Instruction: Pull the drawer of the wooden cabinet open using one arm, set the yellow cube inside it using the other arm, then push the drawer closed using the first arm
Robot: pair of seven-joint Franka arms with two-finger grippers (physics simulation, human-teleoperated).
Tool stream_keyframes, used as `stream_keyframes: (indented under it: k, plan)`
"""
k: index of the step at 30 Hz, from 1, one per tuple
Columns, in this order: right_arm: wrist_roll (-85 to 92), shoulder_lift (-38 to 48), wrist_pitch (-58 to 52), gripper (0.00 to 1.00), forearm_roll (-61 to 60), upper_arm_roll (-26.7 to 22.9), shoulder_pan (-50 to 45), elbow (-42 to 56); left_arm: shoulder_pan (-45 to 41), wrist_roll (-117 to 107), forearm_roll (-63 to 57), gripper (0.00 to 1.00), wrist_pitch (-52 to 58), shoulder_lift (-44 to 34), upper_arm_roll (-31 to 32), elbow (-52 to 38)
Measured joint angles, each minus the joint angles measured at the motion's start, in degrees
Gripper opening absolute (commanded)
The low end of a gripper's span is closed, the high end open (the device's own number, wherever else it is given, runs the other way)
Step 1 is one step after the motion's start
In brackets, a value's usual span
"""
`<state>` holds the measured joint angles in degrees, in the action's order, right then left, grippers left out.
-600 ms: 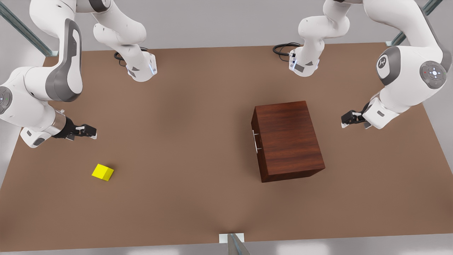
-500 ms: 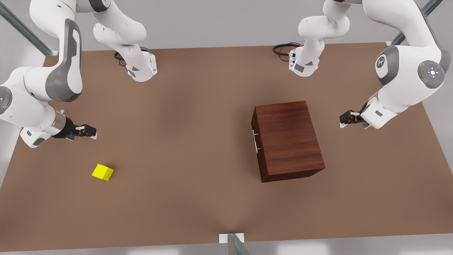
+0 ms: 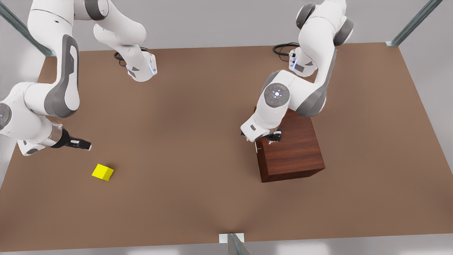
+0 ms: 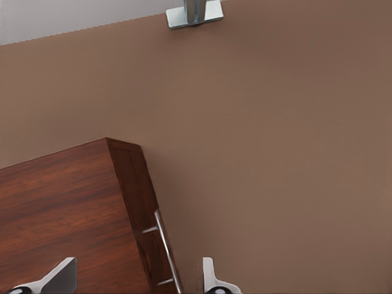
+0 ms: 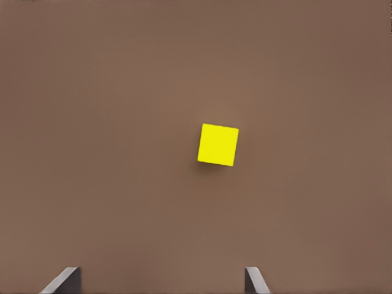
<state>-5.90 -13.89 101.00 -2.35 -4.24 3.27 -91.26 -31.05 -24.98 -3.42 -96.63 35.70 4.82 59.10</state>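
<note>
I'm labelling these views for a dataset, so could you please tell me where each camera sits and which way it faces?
Front view: high off the arms, looking down on the brown table; both white arms show.
Left wrist view: above the dark reddish-brown wooden cabinet, facing its thin silver bar handle; the left gripper shows, open.
Right wrist view: above the small yellow cube; the right gripper shows, open.
Front and right wrist views share the cube; front and left wrist views the cabinet.

A simulated robot test bench: a bare brown table (image 3: 198, 117), metal frame posts (image 3: 412, 23) at its corners, plain grey surroundings.
</note>
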Motion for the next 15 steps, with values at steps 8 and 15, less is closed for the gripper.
stream_keyframes:
  k: [8,15]
  plan:
    - [-9.0,-3.0,4.5,1.0,-0.4,-0.2,0.8,0.0,-5.7,-17.0,-7.0,1.0,-1.4,4.8,0.1,0.0]
    - [-14.5,-5.1,6.0,1.0,0.1,0.4,0.5,0.2,-6.4,-22.2,-9.6,1.0,0.6,7.1,0.0,0.9]
